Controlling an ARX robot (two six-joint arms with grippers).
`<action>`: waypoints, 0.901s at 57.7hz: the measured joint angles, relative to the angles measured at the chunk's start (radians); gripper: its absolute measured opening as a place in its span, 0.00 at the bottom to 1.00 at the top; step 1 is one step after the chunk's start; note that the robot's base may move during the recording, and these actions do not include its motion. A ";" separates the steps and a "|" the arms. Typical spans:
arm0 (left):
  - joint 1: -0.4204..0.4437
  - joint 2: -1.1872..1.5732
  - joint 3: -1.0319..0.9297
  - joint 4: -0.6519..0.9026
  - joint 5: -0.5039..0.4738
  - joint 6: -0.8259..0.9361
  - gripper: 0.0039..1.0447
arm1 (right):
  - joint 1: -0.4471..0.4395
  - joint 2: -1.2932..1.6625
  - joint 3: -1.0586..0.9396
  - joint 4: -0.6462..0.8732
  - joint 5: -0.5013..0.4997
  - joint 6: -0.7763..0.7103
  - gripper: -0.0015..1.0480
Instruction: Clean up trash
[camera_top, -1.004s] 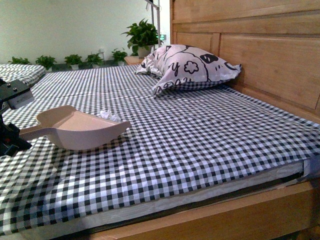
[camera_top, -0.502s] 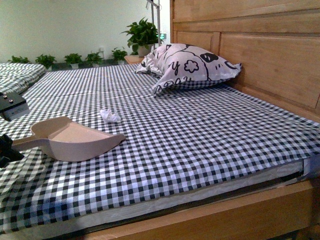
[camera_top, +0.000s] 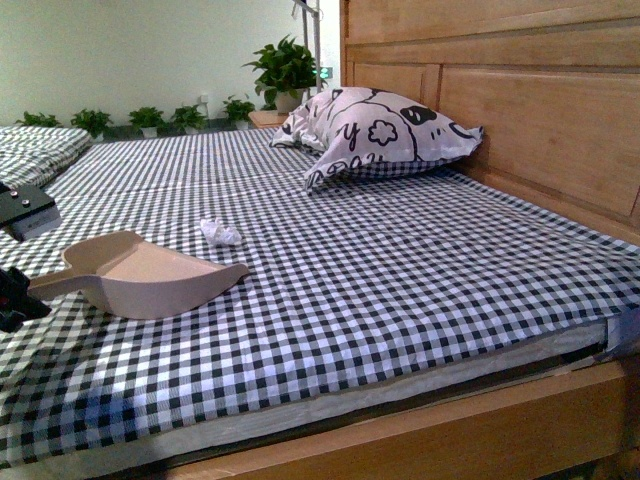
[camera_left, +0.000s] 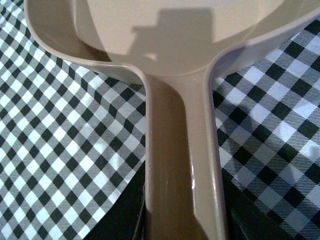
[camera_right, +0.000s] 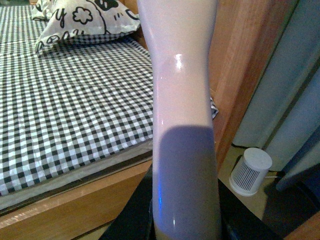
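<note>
1. One pink dustpan (camera_top: 150, 275): handle clamped in left gripper (camera_left: 182, 222).
2. One trash wad (camera_top: 220, 232): on checked sheet (camera_top: 400, 280), just beyond the pink dustpan, not touching.
3. The right gripper (camera_right: 185, 220): clamped round one pale handle (camera_right: 182, 100).
4. One pillow (camera_top: 375, 135), at headboard (camera_top: 540, 110).

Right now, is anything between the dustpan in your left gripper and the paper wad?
Nothing visible. Only bare checked sheet separates the dustpan in the left gripper from the paper wad. The pillow lies farther back, off that line. The right gripper holds a pale handle, outside the front view.
</note>
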 joint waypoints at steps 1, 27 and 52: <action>0.001 0.001 0.000 -0.001 0.000 0.000 0.25 | 0.000 0.000 0.000 0.000 0.000 0.000 0.18; 0.005 0.006 0.000 -0.010 0.004 0.000 0.25 | 0.000 0.000 0.000 0.000 0.000 0.000 0.18; 0.005 0.006 0.000 -0.010 0.005 0.000 0.25 | -0.024 0.035 0.035 -0.100 -0.064 0.035 0.18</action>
